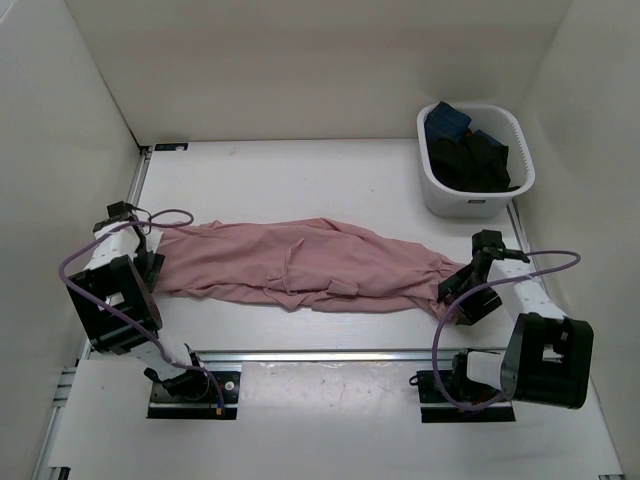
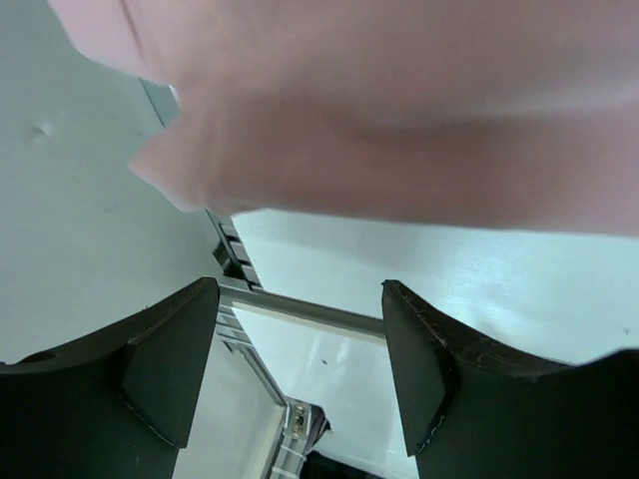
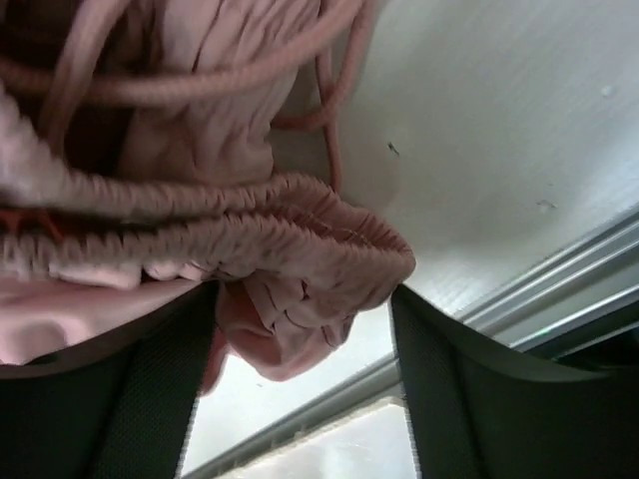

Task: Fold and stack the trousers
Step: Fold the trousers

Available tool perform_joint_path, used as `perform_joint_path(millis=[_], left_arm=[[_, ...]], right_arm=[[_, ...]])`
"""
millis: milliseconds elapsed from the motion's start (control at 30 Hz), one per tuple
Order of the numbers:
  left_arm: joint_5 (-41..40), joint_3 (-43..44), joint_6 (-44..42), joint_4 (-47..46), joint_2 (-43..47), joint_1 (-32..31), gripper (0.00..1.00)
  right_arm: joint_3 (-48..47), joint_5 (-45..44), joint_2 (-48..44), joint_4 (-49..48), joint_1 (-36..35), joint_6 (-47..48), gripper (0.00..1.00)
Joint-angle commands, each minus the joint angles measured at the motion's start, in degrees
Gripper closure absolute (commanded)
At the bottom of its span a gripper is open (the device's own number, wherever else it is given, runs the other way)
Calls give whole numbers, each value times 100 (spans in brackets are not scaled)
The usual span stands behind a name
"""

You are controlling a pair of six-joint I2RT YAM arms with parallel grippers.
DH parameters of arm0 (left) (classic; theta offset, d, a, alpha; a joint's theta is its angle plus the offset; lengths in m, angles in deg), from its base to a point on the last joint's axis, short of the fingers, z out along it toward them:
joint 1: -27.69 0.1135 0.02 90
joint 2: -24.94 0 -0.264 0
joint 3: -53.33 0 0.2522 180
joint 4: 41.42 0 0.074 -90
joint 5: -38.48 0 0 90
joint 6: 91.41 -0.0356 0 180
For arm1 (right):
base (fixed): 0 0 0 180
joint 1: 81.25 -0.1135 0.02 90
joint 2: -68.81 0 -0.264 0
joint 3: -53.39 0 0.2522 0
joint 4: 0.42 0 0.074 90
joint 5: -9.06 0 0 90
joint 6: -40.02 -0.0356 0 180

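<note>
The left pincer (image 2: 300,291) stands apart with nothing between its fingers. A blurred edge of the dusty-pink trousers (image 1: 300,265) fills the top of its wrist view, just beyond the tips. The right pincer (image 3: 300,299) is apart too, its fingers on either side of a fold of the gathered waistband (image 3: 230,249), which hangs loose between them. The drawstring (image 3: 200,85) loops above. In the top view the trousers lie stretched across the middle of the table (image 1: 300,180), legs towards the left and waist at the right, with a pincer at each end. A white basket (image 1: 455,200) of dark clothes (image 1: 478,160) sits in the upper right of the frame.
</note>
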Motion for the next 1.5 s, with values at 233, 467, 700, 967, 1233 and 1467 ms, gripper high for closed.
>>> perform_joint_path(millis=[233,467,700,967,1233,1467], left_arm=[[190,-446,-310,252,795,115,22],[207,-323,-310,-449,847,62,22],[-417,-903,-697,-1891,-21,-43,22],[-303,-104,-415,-1954,-524,-96,86],[-329,398,-547,-1760,83,159,86],[-277,-463,-504,-1646,-119,159,86]], right_arm=[[-310,-701,210,-83,116,-197,91],[-1461,-957,7,657,116,400,100],[-2533,-1229,297,886,169,989,100],[-2834,-992,833,895,651,1491,100],[-3195,-1062,886,895,1074,1728,100],[-1992,-853,808,465,1591,1544,100]])
